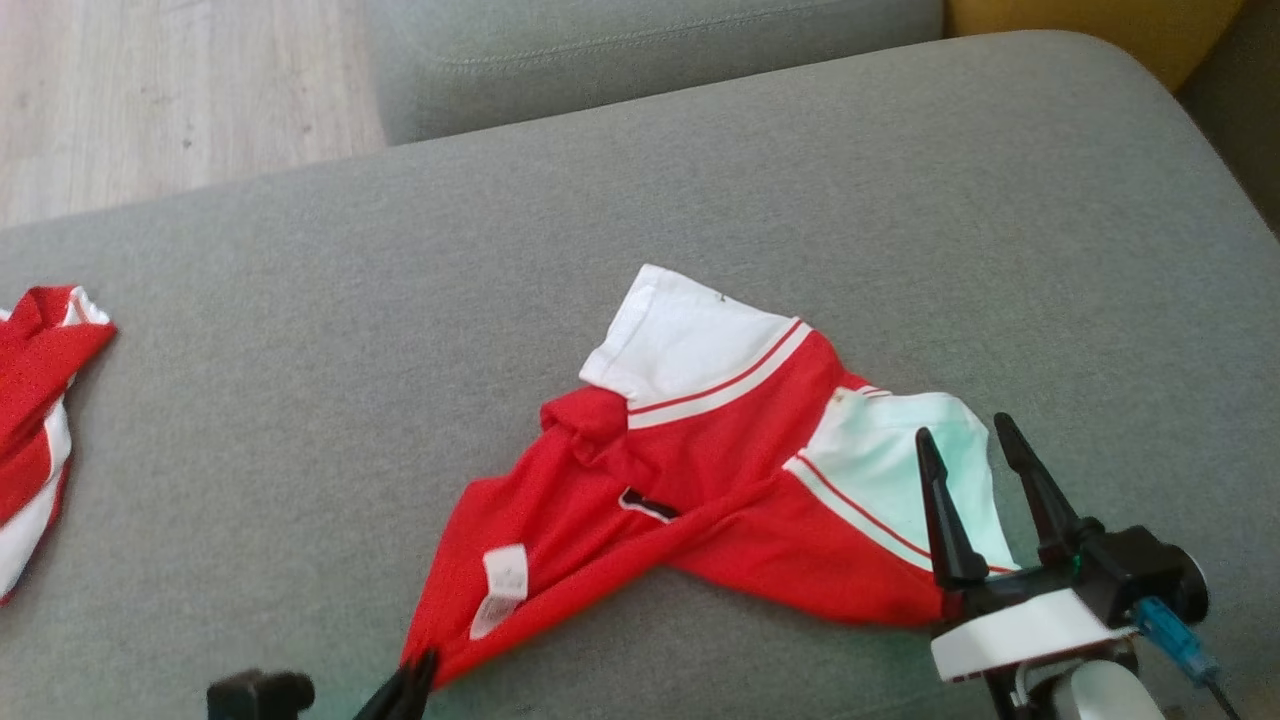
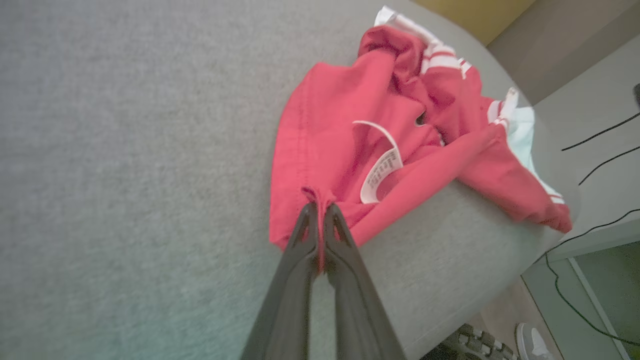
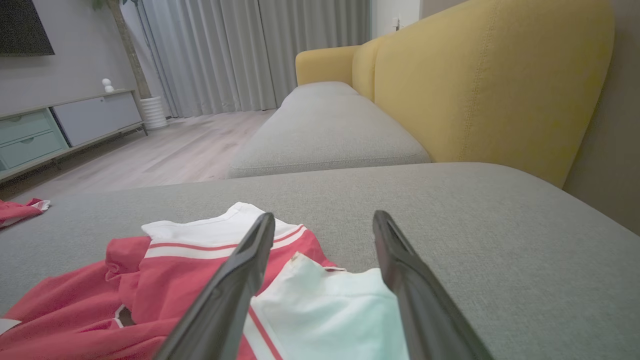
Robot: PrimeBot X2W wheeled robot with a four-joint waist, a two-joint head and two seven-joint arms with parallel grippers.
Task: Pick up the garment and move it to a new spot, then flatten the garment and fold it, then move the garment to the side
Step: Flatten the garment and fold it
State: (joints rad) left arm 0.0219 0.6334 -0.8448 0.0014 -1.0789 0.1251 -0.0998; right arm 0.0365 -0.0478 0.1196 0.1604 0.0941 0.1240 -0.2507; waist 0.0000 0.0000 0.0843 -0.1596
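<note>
The garment (image 1: 700, 470) is a red shirt with white sleeves and white stripes, lying crumpled on the grey sofa cushion (image 1: 400, 330). My left gripper (image 1: 420, 672) is shut on the garment's red hem at its near left corner; the left wrist view shows the fingertips (image 2: 320, 212) pinching a fold of red cloth (image 2: 340, 125) beside a white care label (image 2: 382, 170). My right gripper (image 1: 965, 440) hovers open over the white sleeve at the garment's right end. In the right wrist view, that white sleeve (image 3: 325, 310) lies between its spread fingers (image 3: 250, 260).
A second red and white cloth (image 1: 35, 400) lies at the cushion's left edge. Another grey cushion (image 1: 650, 50) and wooden floor (image 1: 150, 90) lie beyond. A yellow sofa back (image 3: 475, 85) rises at the right. Black cables (image 2: 590, 150) run beside the sofa.
</note>
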